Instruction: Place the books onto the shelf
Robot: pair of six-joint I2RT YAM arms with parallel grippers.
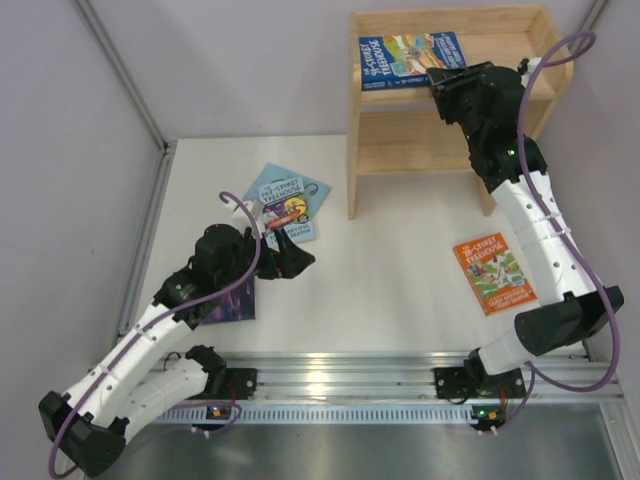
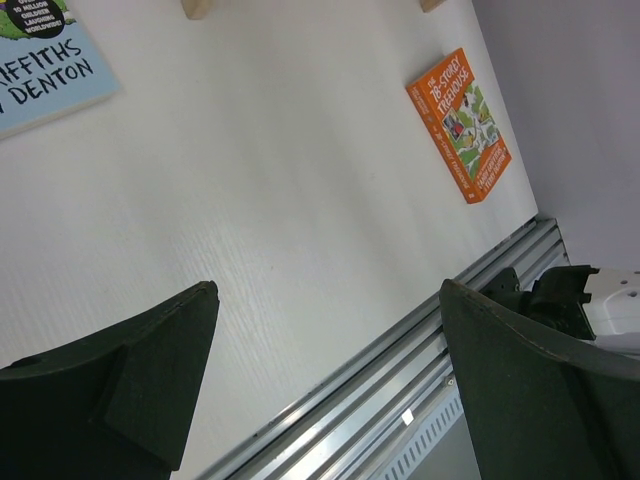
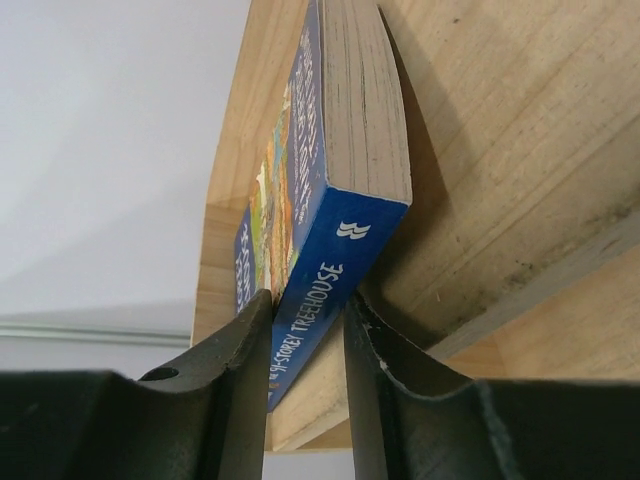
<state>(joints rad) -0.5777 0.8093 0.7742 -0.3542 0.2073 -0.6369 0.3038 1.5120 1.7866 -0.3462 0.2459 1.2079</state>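
- Silver rail runs along the near edge of the white bench. Both arms are fixed to it.
- A purple book lies flat on the bench on the left. The left arm covers part of it.
- The left tool hangs just past the purple book. Its fingers are spread wide apart and there is nothing between them.
- An orange book lies flat on the right side of the bench, beside the right arm. It is well apart from the other books.
- The light blue books lie on the bench just past the left tool. One lies partly over the other.
- The wooden shelf stands at the far end of the bench. Its lower level has nothing on it.
- A blue book is on the top level of the shelf, against the left side.
- The right tool reaches into the top level. Its two fingers pinch the blue book at the spine, one on each side.
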